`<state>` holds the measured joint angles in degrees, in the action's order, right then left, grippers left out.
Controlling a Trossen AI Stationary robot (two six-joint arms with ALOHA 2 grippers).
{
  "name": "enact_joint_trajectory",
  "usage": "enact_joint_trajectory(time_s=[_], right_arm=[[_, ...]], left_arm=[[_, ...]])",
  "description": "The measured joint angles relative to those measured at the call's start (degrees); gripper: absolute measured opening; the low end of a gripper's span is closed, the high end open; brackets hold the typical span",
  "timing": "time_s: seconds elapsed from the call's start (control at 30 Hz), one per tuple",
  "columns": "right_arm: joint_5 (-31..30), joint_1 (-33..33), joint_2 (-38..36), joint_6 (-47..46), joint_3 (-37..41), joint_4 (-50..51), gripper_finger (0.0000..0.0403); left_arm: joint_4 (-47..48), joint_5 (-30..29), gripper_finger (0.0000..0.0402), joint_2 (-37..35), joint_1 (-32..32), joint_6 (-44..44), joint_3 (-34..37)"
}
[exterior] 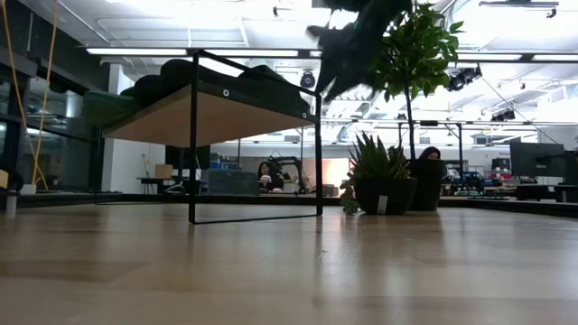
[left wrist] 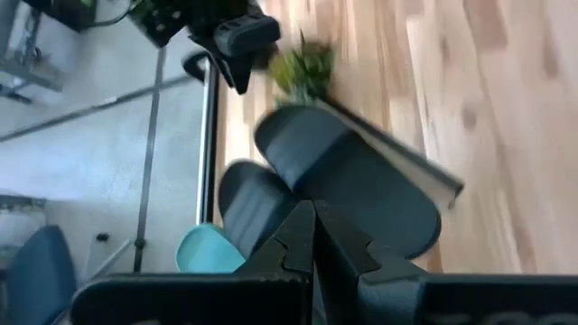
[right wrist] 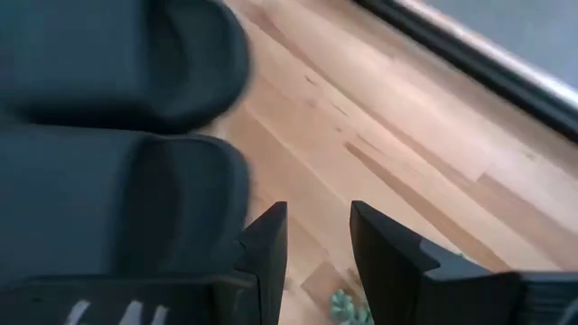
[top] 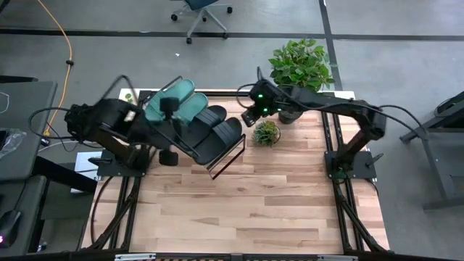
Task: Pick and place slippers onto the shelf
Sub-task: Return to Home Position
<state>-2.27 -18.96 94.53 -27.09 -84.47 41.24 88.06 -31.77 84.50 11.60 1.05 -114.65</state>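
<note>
Teal slippers [top: 191, 103] and black slippers [top: 222, 135] lie side by side on the shelf [exterior: 217, 117], the teal pair at its far end and the black pair at the end nearer the middle of the tabletop [top: 239, 210]. All four sit lengthwise across the slanted plank, close enough to nearly touch. That is probably why the whole set fits within the wire frame. No slipper can be seen left on the bare wood, so the placing part of the job looks complete.

The left gripper [left wrist: 314, 221] hangs above the row with its fingers pressed together on nothing, and its wrist view looks across the black pair towards the other arm. The right gripper [right wrist: 316, 221] is just off the black end of the shelf, raised clear of it, between the shelf and the small succulent [top: 266, 133]. Its fingers are spread and nothing is between them. Both are empty because nothing remains to carry.

Judging from this, the arms only have to pull back to rest. The right one should avoid the succulent and the potted plant [top: 301, 65] behind it, and the left should lift clear so it does not brush the slippers.
</note>
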Motion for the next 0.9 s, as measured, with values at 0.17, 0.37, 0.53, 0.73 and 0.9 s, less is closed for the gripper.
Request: enact_joint_trajectory(time_s=[0.17, 0.37, 0.53, 0.73, 0.9], right_arm=[[1.8, 3.4, -10.8, 5.1, 0.0, 0.3, 0.0114], [5.6, 6.4, -22.6, 6.5, 1.8, 6.3, 0.0111], [8.5, 7.4, -27.8, 6.6, 9.3, 8.9, 0.0072], [12.1, 11.3, -33.4, 8.1, 16.4, 3.2, 0.0006], [11.7, 12.5, -38.5, 8.0, 18.5, 1.0, 0.0003]], left_arm=[[-1.7, 0.2, 0.0000, -3.3, 0.0, -3.7, -3.8], [-1.4, -0.2, 0.0000, -10.0, 0.0, -4.5, -3.8], [0.3, 0.8, 0.0000, -15.5, 0.0, -6.1, -0.3], [-11.0, 3.2, 0.0000, -24.2, 0.0, -5.8, 13.6], [-34.8, 5.2, 0.0000, -33.6, 0.1, 0.9, 31.5]])
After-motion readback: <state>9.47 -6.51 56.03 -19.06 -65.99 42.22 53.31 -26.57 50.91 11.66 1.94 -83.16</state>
